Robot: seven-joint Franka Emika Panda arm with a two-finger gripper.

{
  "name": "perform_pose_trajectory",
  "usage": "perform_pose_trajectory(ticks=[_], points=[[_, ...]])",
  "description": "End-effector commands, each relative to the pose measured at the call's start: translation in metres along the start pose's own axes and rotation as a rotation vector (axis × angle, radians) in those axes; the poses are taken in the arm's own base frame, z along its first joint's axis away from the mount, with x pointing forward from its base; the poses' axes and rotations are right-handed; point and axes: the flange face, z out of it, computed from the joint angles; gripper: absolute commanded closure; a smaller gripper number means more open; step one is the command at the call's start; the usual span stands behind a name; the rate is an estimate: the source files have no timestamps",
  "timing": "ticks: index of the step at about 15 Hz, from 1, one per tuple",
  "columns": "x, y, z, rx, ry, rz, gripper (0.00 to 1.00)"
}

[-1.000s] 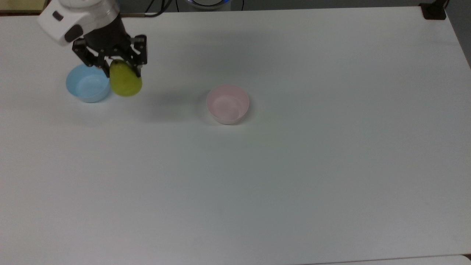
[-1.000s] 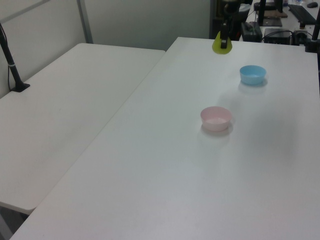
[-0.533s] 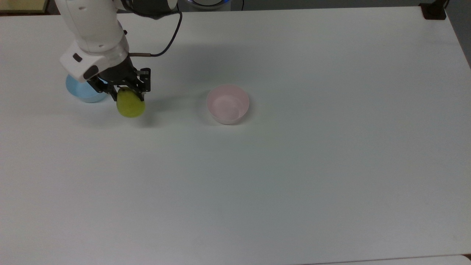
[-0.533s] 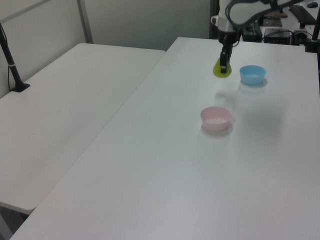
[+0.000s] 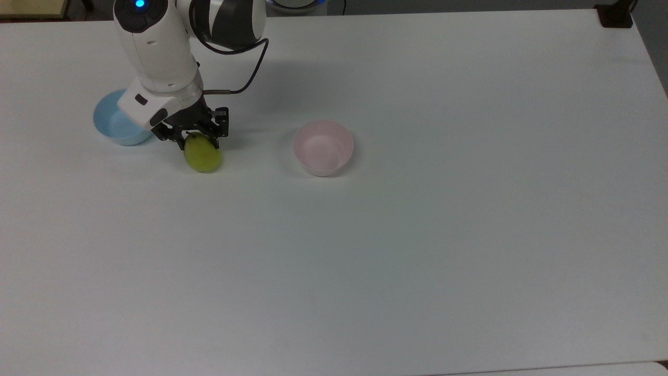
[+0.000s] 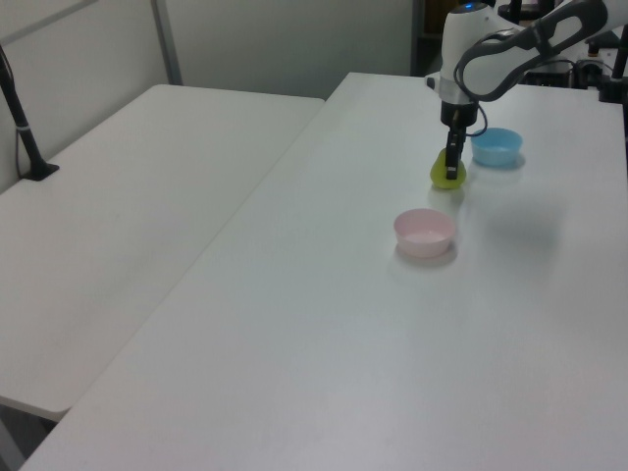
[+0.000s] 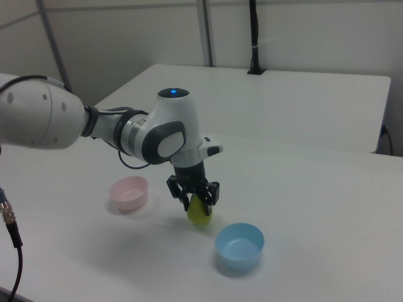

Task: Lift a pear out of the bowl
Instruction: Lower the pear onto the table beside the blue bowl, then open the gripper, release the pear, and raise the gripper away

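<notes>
My gripper (image 5: 194, 139) (image 6: 451, 163) (image 7: 196, 198) is shut on the top of the yellow-green pear (image 5: 202, 155) (image 6: 446, 175) (image 7: 201, 212), which hangs low over the white table (image 5: 417, 250), at or just above its surface. The pear is between the two bowls, nearer the light blue one. The pale pink bowl (image 5: 323, 147) (image 6: 424, 233) (image 7: 129, 193) stands empty to the top view's right of the pear, clear of the gripper.
A light blue bowl (image 5: 117, 125) (image 6: 496, 146) (image 7: 239, 246) stands empty just to the top view's left of the gripper, partly under the arm's wrist. A second white table (image 6: 128, 226) adjoins on the left view's left.
The arm has come down and moved toward the top view's right with the pear in its grip, from beside the blue bowl's rim to low over the table between the bowls.
</notes>
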Motion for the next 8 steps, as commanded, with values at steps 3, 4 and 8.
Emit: perform_pose_trajectory(ticks=[3,4,8], points=[[-0.011,0.004,-0.005,0.001,0.015,0.067,0.0],[-0.007,0.003,-0.015,-0.002,0.026,0.081,0.0],[0.012,-0.007,-0.123,0.009,-0.032,0.061,0.0]])
